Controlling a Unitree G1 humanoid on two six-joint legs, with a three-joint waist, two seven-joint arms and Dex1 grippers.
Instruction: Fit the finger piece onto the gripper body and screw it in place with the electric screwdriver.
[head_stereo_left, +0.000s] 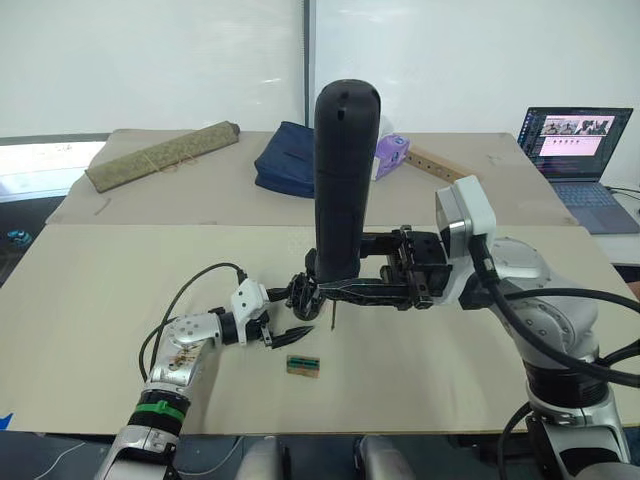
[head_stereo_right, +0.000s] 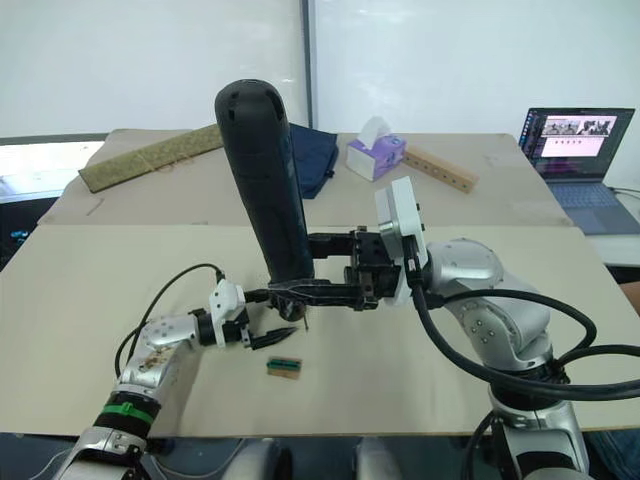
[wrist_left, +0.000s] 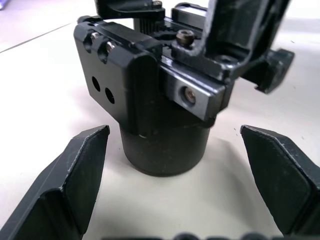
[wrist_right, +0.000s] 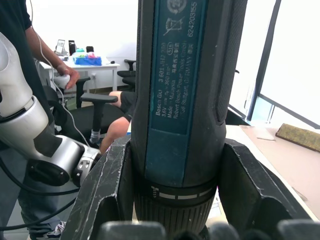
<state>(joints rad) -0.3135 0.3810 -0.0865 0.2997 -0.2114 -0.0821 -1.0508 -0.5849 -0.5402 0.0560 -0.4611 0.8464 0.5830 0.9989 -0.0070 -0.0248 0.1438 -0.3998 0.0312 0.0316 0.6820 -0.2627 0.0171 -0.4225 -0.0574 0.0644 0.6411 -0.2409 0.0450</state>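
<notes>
The electric screwdriver (head_stereo_left: 345, 170), a long black cylinder, stands upright over the table's middle with my right gripper (head_stereo_left: 326, 291) shut on its lower collar (wrist_right: 175, 200). Its thin bit (head_stereo_left: 331, 318) points down just beside the gripper body (wrist_left: 150, 100). That body is a black block standing on its round motor end on the table. My left gripper (head_stereo_left: 290, 336) is open, its fingers (wrist_left: 70, 180) on either side of the round base without touching it. Black parts crowd the top of the body, and I cannot tell the finger piece apart from them.
A small green-and-tan block (head_stereo_left: 303, 365) lies just in front of the left gripper. At the back are a rolled mat (head_stereo_left: 160, 155), a blue bag (head_stereo_left: 288, 160), a tissue box (head_stereo_right: 375, 155), a wooden strip (head_stereo_left: 440, 165) and a laptop (head_stereo_left: 575, 150). A person (wrist_right: 20, 30) stands off to the left of the table.
</notes>
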